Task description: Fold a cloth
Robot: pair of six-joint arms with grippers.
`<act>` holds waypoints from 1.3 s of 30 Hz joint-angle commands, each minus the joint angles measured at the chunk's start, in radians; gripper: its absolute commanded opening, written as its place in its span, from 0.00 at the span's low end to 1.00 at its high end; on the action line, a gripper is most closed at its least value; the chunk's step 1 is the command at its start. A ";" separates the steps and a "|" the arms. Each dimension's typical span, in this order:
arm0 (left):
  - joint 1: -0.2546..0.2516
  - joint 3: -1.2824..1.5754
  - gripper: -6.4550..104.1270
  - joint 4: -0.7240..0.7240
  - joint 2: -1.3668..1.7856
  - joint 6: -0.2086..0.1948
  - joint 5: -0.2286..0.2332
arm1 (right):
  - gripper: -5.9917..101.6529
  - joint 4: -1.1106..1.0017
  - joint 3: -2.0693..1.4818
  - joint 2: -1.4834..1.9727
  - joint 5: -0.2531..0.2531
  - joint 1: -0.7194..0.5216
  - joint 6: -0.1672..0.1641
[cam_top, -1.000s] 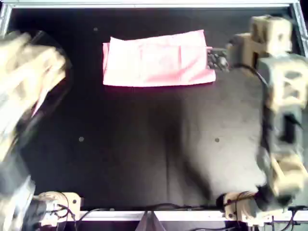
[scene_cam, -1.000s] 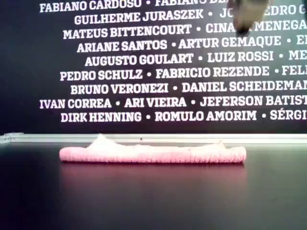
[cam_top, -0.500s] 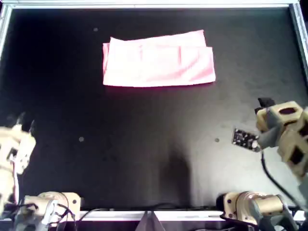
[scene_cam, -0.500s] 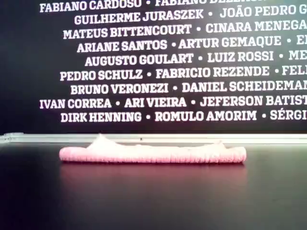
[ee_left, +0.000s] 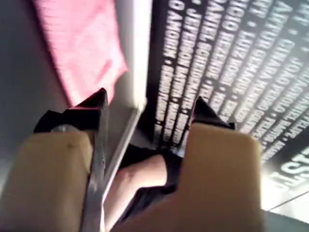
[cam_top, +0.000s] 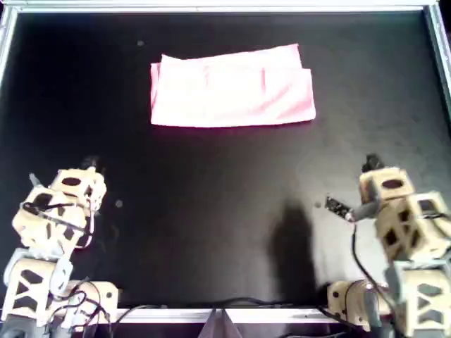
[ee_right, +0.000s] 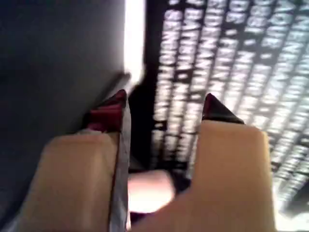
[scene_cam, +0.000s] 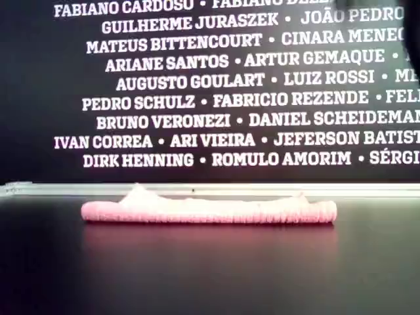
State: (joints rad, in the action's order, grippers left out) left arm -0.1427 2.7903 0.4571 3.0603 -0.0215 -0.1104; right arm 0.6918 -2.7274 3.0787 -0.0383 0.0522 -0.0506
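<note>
**Pink cloth lies folded at the far side of the worktop, both tools empty**

Pink and thin, the cloth [cam_top: 232, 86] lies flat as a folded rectangle on the black worktop [cam_top: 225, 211], in the upper middle of the overhead view and near the far metal rim [cam_top: 211, 7]. Its long sides run across that view, and a layered edge shows along its top and at its right end. In the exterior view the cloth [scene_cam: 209, 210] is a low pink band with a small raised bump toward the exterior view's left, lying in front of the rim and a dark wall with white printed names [scene_cam: 223, 85].

Nothing touches the cloth. Both beige arms sit folded low, well apart from it: one at the overhead view's lower left [cam_top: 53, 225], the other at its lower right [cam_top: 402, 225].

The left tool [ee_left: 147, 113] has its 2 jaws spread wide with nothing between them; the cloth [ee_left: 82, 48] shows beyond them. The right tool [ee_right: 164, 108] is likewise spread wide and empty, facing the worktop's rim and the lettered wall.
</note>
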 commanded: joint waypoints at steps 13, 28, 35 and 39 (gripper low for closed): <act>0.011 0.222 0.62 -0.051 0.020 0.005 -0.003 | 0.63 -0.202 -0.249 0.035 0.021 0.003 0.015; 0.006 -0.345 0.63 -0.052 -0.828 0.005 -0.017 | 0.63 -0.222 -0.141 -0.130 0.025 0.008 0.015; -0.078 -0.606 0.83 -0.052 -1.129 0.005 -0.009 | 0.65 -0.357 0.202 -0.756 0.028 0.009 0.015; -0.135 -0.692 0.91 -0.054 -1.230 0.005 -0.003 | 0.73 -0.357 0.466 -1.166 0.081 0.011 0.015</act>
State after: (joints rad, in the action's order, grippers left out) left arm -0.2286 2.2135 0.4310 1.8592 -0.0215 -0.1181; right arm 0.3866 -2.4943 2.1783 0.0107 0.0583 -0.0414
